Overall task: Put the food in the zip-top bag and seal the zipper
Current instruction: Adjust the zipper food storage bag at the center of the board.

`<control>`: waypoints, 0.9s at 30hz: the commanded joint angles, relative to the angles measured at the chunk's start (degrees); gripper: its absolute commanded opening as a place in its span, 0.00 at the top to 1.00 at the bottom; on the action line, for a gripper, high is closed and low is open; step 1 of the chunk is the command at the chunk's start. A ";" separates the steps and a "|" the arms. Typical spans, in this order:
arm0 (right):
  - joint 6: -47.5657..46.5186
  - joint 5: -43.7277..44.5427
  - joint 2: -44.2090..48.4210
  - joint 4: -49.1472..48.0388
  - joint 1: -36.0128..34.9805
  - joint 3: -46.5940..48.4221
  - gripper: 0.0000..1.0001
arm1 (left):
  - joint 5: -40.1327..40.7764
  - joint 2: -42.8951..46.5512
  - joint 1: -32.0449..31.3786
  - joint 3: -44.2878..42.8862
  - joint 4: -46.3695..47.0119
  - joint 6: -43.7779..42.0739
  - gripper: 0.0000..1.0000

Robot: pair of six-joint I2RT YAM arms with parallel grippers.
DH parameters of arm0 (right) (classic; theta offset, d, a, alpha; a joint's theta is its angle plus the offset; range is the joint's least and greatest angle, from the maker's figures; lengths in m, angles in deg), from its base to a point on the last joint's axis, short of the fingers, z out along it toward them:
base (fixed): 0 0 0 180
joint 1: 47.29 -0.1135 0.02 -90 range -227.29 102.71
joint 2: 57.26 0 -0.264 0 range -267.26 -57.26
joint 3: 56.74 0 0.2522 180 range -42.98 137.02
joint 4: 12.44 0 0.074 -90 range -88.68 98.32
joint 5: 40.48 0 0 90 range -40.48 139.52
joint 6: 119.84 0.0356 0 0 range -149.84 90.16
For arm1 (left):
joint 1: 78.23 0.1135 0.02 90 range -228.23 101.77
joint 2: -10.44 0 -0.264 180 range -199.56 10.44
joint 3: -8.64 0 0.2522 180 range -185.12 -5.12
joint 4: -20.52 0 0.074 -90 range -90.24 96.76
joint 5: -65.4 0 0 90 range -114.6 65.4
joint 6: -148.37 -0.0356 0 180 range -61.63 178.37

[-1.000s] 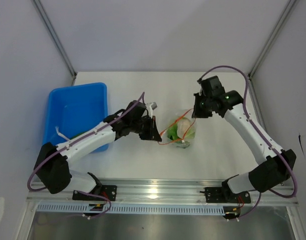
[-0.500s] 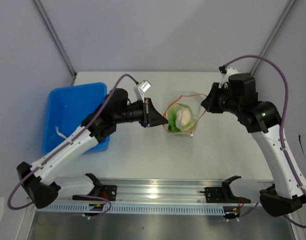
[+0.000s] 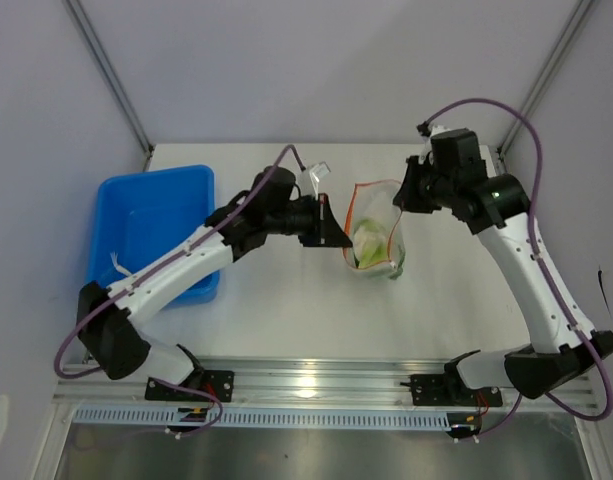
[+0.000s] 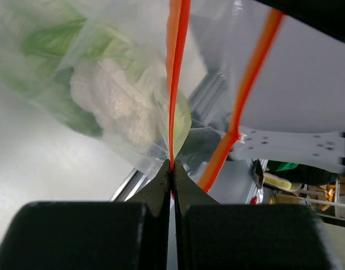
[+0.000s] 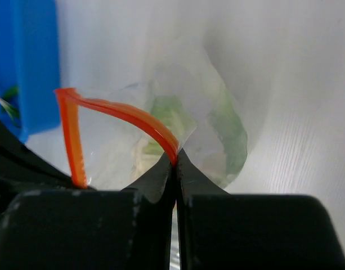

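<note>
White table (image 3: 286,310), pale walls (image 3: 316,70); blue bin (image 3: 146,235) left, zip-top bag (image 3: 374,238) centre.

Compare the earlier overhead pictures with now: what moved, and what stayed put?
The left gripper and right gripper raised the bag, and it now hangs upright from its orange strip, pinched by both. The blue bin stayed put; the food stayed inside.
</note>
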 commanded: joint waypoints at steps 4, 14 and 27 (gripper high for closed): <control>-1.14 2.11 3.75 3.85 0.01 11.29 1.00 | -0.87 9.56 -1.68 -6.66 0.27 0.14 0.99; 4.13 -3.87 7.09 -10.19 -2.00 -14.17 1.00 | -4.47 2.47 -1.25 14.87 14.33 6.11 0.99; -0.78 5.88 4.98 -0.37 -3.59 3.89 1.00 | 6.85 5.87 -1.77 -5.94 -0.69 -3.02 0.99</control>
